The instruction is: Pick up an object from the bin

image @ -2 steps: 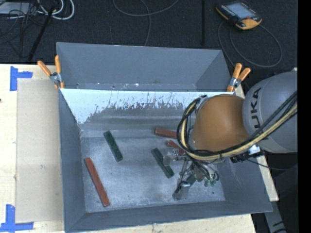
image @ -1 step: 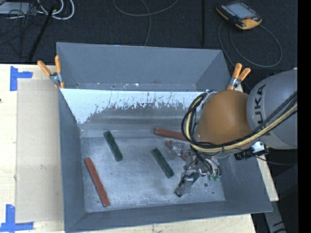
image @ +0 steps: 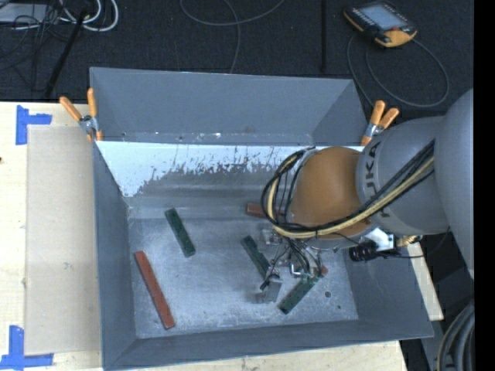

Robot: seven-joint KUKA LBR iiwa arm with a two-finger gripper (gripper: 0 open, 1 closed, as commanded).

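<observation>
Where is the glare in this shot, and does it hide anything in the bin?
Camera view: glare whitens the grey metal bin's sloped back wall, clear of the objects. The long red-brown stick and dark green stick at left are evenly lit; the green sticks by the gripper sit dimmer under the arm.

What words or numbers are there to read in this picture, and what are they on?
Nothing reads clearly.
Dark letters on the arm's grey casing: partly hidden and too blurred to read.
Screen of the handheld device beyond the bin: too small to read.
The red stick and the green stick in the bin: no writing seen.
</observation>
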